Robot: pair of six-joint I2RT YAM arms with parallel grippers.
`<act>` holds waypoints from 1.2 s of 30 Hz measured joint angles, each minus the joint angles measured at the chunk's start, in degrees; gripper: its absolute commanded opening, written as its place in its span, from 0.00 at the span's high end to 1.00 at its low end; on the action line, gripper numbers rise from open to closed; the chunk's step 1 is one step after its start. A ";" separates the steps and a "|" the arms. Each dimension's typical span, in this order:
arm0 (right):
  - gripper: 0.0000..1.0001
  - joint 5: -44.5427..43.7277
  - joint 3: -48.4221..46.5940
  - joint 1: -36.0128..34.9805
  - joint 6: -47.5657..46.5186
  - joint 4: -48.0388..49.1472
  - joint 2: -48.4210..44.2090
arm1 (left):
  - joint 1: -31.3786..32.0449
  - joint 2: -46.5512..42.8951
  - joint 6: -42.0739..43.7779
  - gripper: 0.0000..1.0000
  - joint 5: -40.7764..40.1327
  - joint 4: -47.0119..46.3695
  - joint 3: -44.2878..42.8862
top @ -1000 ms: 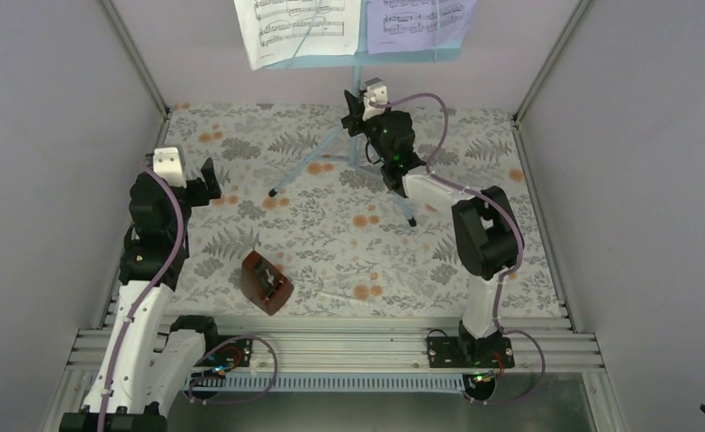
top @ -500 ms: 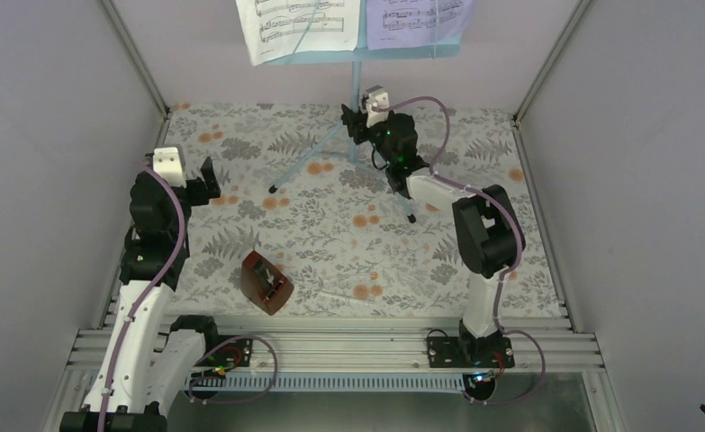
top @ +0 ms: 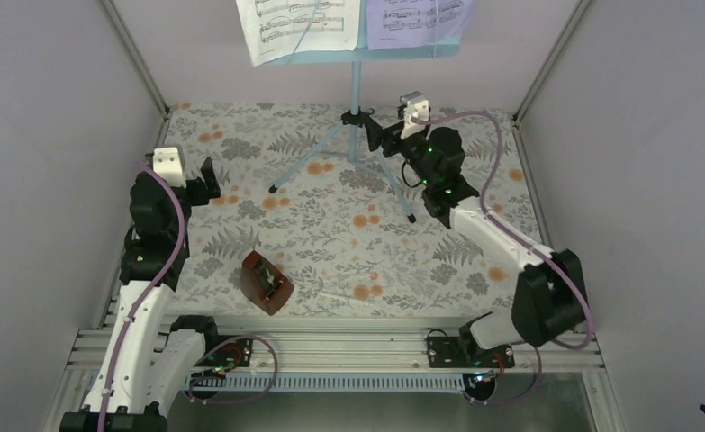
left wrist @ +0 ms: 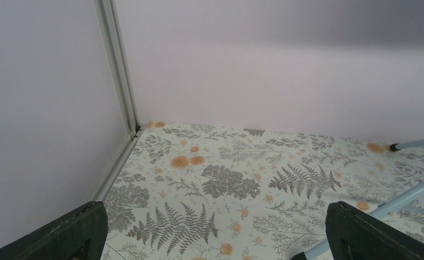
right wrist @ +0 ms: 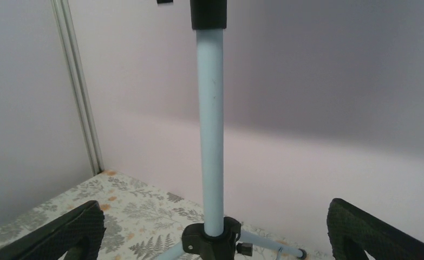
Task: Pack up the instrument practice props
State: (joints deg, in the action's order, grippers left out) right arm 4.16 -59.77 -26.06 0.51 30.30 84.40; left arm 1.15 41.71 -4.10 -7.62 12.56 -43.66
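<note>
The light-blue music stand (top: pixel 356 90) rises at the back of the table on its tripod legs. A white sheet (top: pixel 299 27) and a lavender sheet (top: pixel 416 22) rest on its desk. My right gripper (top: pixel 377 137) hovers just right of the pole, open and facing it. In the right wrist view the pole (right wrist: pixel 210 135) stands centred ahead of the open right gripper (right wrist: pixel 214 211), untouched. The reddish-brown metronome (top: pixel 265 283) sits near the front edge. My left gripper (top: pixel 206 183) is open and empty at the left; the left gripper (left wrist: pixel 215 216) looks over the mat, with a stand leg (left wrist: pixel 410 195) at the right.
A floral mat (top: pixel 330 243) covers the table. Grey walls with aluminium corner posts (top: pixel 137 58) close in the left, back and right sides. A metal rail (top: pixel 330 346) carrying both arm bases runs along the near edge.
My right gripper has opened from nearly shut at the stand's pole and swung to the right of it. The stand, metronome and left arm have not moved.
</note>
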 measured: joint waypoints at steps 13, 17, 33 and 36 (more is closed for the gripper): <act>0.05 4.50 -4.07 -11.23 7.06 -24.30 -10.99 | 0.00 0.02 -0.96 0.00 -2.05 1.44 0.00; 0.04 3.87 -5.95 -23.85 7.06 -29.83 -7.26 | 0.00 -0.26 -1.09 0.00 -2.62 2.21 0.00; 0.01 -0.81 -7.10 -44.87 10.36 -34.12 9.62 | 0.26 -0.52 -1.27 0.00 -1.40 2.60 0.00; 0.01 -1.16 -8.85 -45.86 10.99 -32.98 11.32 | 0.26 -0.59 -1.27 0.00 -1.33 2.60 0.00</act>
State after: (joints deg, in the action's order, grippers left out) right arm 3.01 -68.62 -71.92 11.51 -2.68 95.72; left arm 1.41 41.12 -5.37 -8.95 15.16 -43.66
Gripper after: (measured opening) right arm 0.993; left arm 1.000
